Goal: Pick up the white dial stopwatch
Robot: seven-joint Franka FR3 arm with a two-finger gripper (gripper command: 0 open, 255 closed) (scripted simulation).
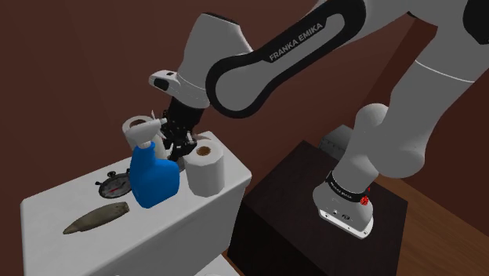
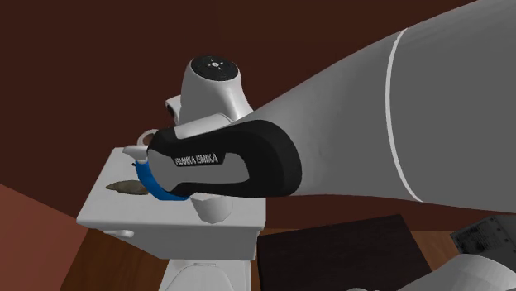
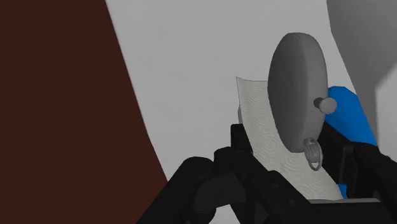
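Hanging above the white cistern lid [image 1: 47, 210], the black gripper [image 1: 179, 149] sits between a blue spray bottle [image 1: 157, 182] at its 8 o'clock and a white paper roll [image 1: 206, 168] at its 4 o'clock in the shoulder view. How far the hand is open, and whether it has hold of anything, I cannot tell, because its dark shapes run together with the things behind it. A stopwatch [image 1: 115, 185], dark-rimmed with a dark dial, lies flat on the lid just beside the bottle, at the bottle's 9 o'clock. It is apart from the gripper, with the bottle between them. A long brown object [image 1: 95, 217] lies at the stopwatch's 7 o'clock. A white round shape [image 1: 142, 124] with a dark centre shows at the gripper's 10 o'clock, by the bottle's top. In the wrist view a grey disc [image 3: 298, 89] with a small knob and a ring on its edge stands close to the gripper, with a patterned paper sheet [image 3: 257, 121] behind it and the blue bottle beyond its knob. I cannot tell what the disc is or whether the hand touches it. The white arm [image 1: 298, 47] reaches in from the dark stand [image 1: 290, 188] at the gripper's 4 o'clock. A brown wall [image 3: 57, 95] backs the lid.
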